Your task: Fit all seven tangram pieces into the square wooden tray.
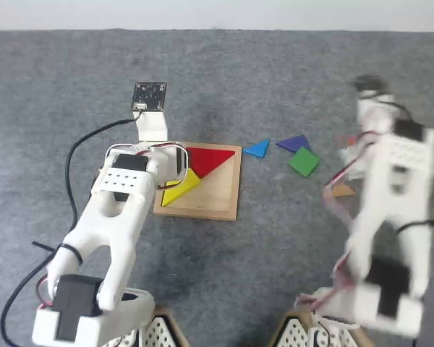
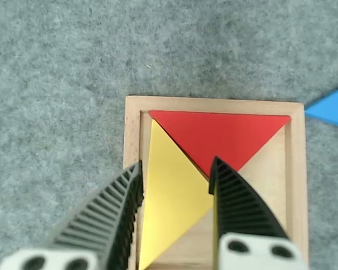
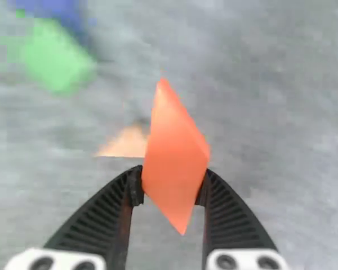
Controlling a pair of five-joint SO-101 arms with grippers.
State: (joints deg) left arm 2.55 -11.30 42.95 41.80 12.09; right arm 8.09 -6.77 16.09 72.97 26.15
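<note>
One camera looks down from high above the table (image 1: 275,87). Two wrist cameras look down from close up. The left one and the high one both see the tray (image 1: 202,214).

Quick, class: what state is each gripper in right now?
Left gripper: open, over the yellow triangle.
Right gripper: shut on the orange tangram piece.

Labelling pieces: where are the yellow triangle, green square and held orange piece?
yellow triangle (image 2: 172,197): left wrist view, its middle.
green square (image 1: 304,161): high view, its centre.
orange piece (image 3: 174,152): right wrist view, its face.
</note>
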